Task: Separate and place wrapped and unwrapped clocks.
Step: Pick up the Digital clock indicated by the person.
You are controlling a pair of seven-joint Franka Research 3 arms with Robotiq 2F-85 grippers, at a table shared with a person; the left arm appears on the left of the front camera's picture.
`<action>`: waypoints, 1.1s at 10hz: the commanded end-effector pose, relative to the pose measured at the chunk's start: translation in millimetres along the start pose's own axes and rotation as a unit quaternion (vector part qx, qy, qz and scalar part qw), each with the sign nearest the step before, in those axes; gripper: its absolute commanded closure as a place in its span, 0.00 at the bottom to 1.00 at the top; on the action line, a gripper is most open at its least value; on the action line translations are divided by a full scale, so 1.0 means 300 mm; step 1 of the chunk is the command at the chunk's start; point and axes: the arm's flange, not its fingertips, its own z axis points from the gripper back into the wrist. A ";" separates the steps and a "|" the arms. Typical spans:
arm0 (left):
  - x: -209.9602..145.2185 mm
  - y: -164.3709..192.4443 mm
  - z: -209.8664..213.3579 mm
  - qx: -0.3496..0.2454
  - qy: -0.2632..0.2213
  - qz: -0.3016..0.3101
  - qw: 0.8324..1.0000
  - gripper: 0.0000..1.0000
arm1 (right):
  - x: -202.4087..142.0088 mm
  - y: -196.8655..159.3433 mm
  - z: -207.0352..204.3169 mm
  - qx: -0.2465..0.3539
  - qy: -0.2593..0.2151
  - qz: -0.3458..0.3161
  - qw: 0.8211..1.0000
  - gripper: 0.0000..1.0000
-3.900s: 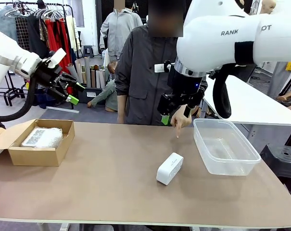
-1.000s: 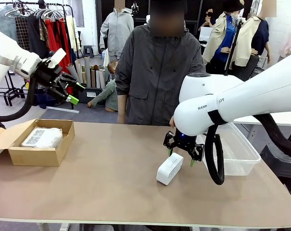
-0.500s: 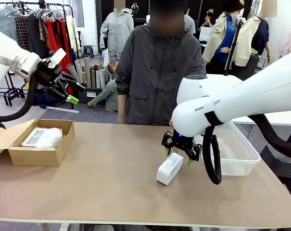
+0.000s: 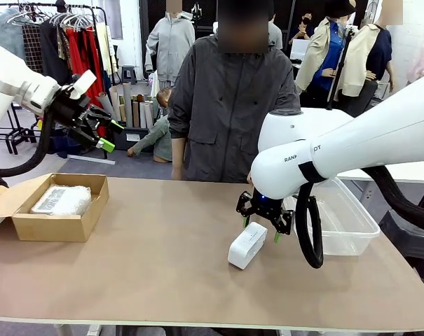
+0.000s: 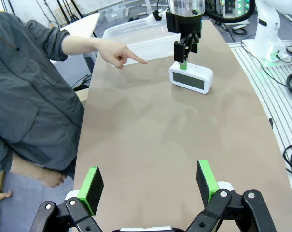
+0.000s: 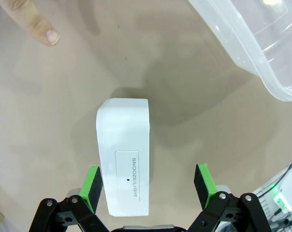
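**Right arm poised over the bare clock; wrapped one already boxed**

The smooth white rounded-rectangular unwrapped clock lies on the brown table, just beside the clear plastic tub on the side nearer the table's middle. The right gripper hangs directly above it with its jaws spread wide and nothing between them; in the right wrist view the clock's top, marked with a snooze button, sits off-centre between the green pads, closer to one of them. A person's hand points a finger at the table near the clock, on the side nearer the person.

Well apart from the tub, at the table's other end, a white clock bundled in crinkly clear wrap rests inside the brown cardboard box. The left gripper hovers high above that box, released and empty.

By the look of it, one wrapped clock is sorted. The bare clock is not yet grasped, and the tub looks empty, so the pick and placement remain.
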 end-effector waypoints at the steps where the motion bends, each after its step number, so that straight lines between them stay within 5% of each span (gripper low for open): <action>1: 0.003 -0.015 0.001 0.005 0.000 -0.002 1.000 0.00 | 0.000 0.000 0.000 0.000 0.000 0.000 1.000 0.00; 3: 0.003 -0.015 0.001 0.005 0.000 -0.002 1.000 0.00 | -0.015 0.036 0.002 0.010 0.011 -0.051 0.999 0.00; 11: 0.003 -0.015 0.001 0.005 0.000 -0.002 1.000 0.00 | -0.030 0.071 -0.087 0.018 0.020 -0.048 0.999 0.00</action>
